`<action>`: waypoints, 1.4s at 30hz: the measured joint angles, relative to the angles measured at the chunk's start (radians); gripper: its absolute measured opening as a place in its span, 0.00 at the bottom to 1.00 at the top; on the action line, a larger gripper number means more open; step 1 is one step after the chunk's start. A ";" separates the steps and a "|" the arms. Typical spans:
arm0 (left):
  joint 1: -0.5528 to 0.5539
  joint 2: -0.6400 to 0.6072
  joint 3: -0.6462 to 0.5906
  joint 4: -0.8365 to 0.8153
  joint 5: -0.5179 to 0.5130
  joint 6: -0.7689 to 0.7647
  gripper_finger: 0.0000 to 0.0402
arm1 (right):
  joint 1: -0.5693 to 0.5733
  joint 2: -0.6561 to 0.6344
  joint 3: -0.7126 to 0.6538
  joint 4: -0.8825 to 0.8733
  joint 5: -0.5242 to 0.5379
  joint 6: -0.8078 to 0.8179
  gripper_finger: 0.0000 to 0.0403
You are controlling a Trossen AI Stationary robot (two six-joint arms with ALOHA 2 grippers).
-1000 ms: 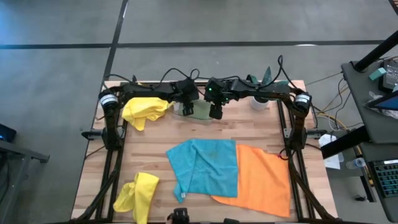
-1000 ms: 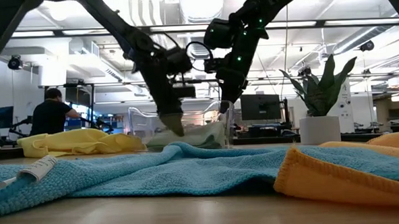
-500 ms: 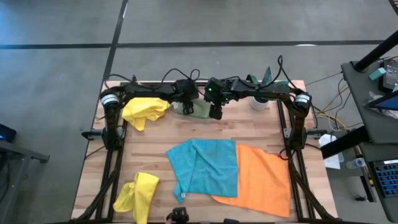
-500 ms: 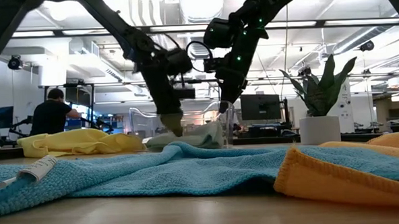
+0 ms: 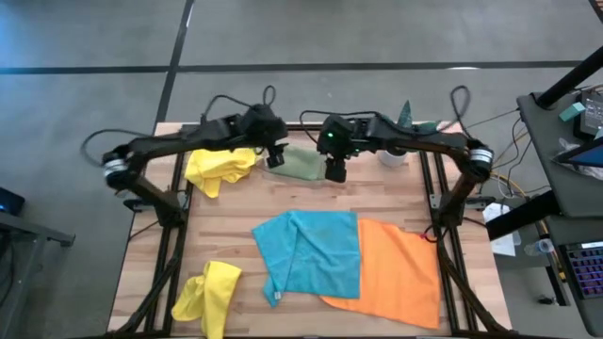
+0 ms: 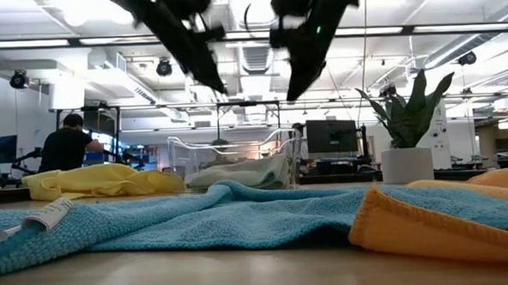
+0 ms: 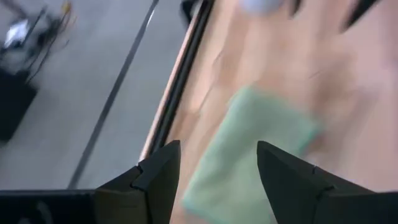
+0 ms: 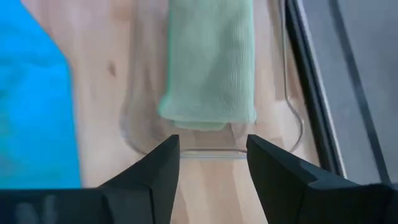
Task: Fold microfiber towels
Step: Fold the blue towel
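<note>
Sage green towel [image 5: 303, 163] lies folded in the clear tray [image 8: 186, 146]; left hand [image 5: 274, 158] and right hand [image 5: 335, 170], both released, hover above. Turquoise [image 5: 311, 252], orange [image 5: 400, 268] and two yellow towels [image 5: 219, 168] remain unfolded.

Left wrist view blurred; sage green towel [image 6: 463, 215] cut off by edge.

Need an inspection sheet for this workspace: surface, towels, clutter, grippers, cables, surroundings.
Surface: wooden table, partly covered by cloths.
Job's things: folded sage green towel in clear tray; turquoise towel partly over orange towel; two yellow towels crumpled.
Clutter: potted plant at far edge.
Grippers: left gripper and right gripper open, empty, above the tray.
Cables: loops over both arms.
Surroundings: seated person, monitors behind.
</note>
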 joint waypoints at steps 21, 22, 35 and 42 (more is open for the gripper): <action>-0.671 -0.328 -0.618 0.910 -0.049 -0.157 0.49 | 0.763 -0.487 -0.756 0.773 0.300 0.346 0.33; -0.688 -0.311 -0.627 0.919 -0.050 -0.172 0.49 | 0.803 -0.483 -0.793 0.847 0.323 0.346 0.33; -0.921 0.015 -0.598 0.881 -0.070 -0.410 0.49 | 1.017 -0.189 -0.875 1.223 0.472 0.533 0.33; -0.942 0.159 -0.558 0.768 -0.110 -0.581 0.49 | 1.024 -0.004 -0.750 0.927 0.434 0.871 0.31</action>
